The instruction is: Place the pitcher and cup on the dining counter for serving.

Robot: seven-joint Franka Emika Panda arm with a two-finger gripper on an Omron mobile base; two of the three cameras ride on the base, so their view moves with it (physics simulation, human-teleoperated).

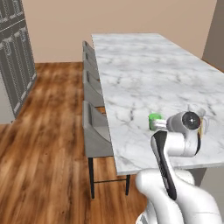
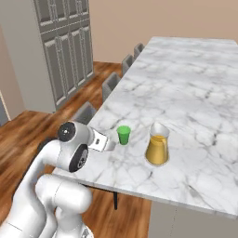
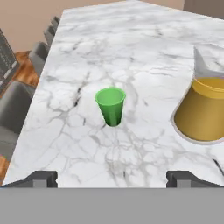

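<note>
light: even, bright | shadows: faint | focus: sharp | glare: none

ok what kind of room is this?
Likely a rendered home kitchen or dining area: a long marble dining counter with grey chairs tucked along one side, tall grey cabinets by the wall, wood floor. A pitcher and green cup stand on the counter.

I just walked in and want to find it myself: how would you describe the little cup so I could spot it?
Look at the long dining counter with the white, grey-veined marble top and grey chairs along one side. Near its chair-side edge, beside a tall golden-yellow pitcher, stands the cup. It is bright green, opaque, and much shorter than the pitcher.
</note>
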